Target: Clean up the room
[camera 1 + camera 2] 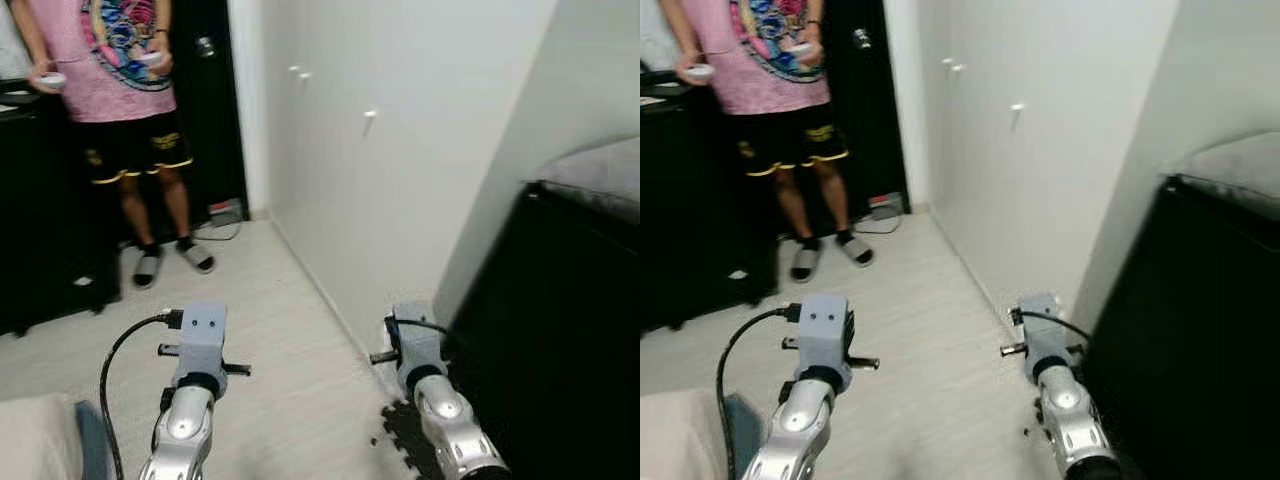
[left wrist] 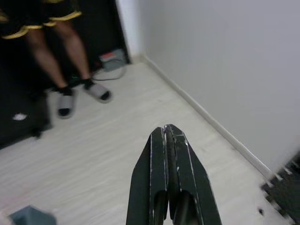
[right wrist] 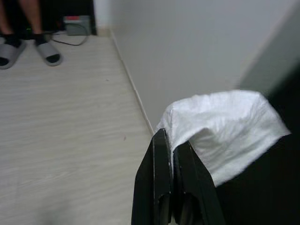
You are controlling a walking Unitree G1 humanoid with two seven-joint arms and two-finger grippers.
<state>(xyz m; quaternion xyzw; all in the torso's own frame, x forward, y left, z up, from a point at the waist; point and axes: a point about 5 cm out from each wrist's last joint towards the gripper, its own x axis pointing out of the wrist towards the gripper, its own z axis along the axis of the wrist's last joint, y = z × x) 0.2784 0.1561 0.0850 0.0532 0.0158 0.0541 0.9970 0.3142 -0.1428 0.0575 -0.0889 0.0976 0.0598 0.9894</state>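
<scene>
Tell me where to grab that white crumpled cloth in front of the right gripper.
Take the white crumpled cloth by its folded near corner, coming straight ahead with the right gripper. The cloth bunches into a thick ridge there, while the rest spreads wide and loose. It is already pinched by the right gripper.

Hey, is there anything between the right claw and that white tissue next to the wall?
Nothing visible. In the right wrist view the white tissue is pinched between the tips of the right claw, against the dark furniture. No object sits between them.
</scene>
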